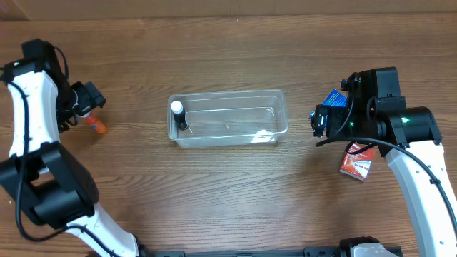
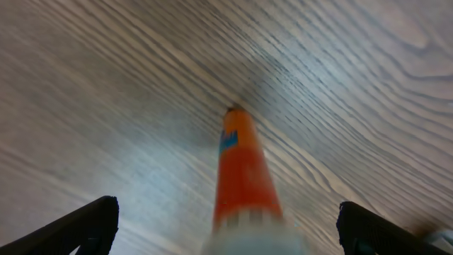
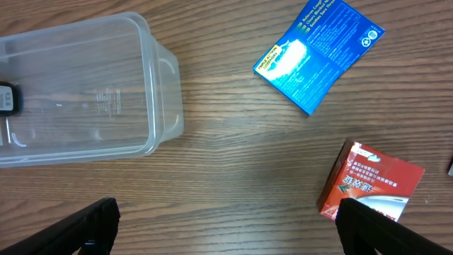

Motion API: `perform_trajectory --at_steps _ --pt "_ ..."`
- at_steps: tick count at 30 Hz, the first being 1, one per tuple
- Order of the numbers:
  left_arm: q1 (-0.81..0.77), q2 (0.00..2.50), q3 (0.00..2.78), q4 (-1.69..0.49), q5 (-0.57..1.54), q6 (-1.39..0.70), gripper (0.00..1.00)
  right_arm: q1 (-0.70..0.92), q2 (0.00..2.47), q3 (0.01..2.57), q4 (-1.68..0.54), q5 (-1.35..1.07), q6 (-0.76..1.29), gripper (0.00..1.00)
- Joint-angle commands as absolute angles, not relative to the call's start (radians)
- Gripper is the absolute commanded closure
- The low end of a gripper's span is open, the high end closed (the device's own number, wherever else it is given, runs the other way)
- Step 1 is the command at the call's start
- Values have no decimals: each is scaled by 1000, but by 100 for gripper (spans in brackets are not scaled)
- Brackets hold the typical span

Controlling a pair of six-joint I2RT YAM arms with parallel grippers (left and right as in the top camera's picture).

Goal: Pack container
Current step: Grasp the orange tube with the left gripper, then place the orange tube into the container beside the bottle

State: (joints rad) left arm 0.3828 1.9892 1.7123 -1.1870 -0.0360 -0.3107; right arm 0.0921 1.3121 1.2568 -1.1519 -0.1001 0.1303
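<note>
We saw the clear plastic container (image 1: 228, 121) at the middle of the desk (image 1: 228, 207), a white-capped bottle (image 1: 177, 113) in its left end. The left pincer (image 2: 228, 228) was spread either side of an orange tube (image 2: 239, 163). The right pincer (image 3: 228, 228) was spread over bare desk near a red box (image 3: 371, 188).

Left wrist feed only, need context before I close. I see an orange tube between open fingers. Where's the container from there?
Observer: The container sits in the middle of the table. It is on the right arm's side of the orange tube and well apart from it.
Operator: Anything in it yet?
Observer: One item, a small dark bottle with a white cap, at the end nearest the tube.
Operator: Right arm busy?
Observer: No. The right gripper is open and empty. A blue box and a red box lie outside the container on that side.
</note>
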Motion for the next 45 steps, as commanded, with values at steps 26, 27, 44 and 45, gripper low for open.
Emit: perform_trajectory --at_steps 26,27,44,45 --pt "379 2079 1775 -1223 -6 -292 71 88 1300 1285 -1147 -107 128 0" --pt "379 2079 1791 -1235 -6 -292 73 88 1300 1285 -1147 -107 128 0" --pt "123 1825 1986 -1469 1 -319 93 88 1300 1284 -1147 -107 128 0" --pt "91 1797 1986 -1475 1 -326 93 88 1300 1284 -1147 -107 128 0"
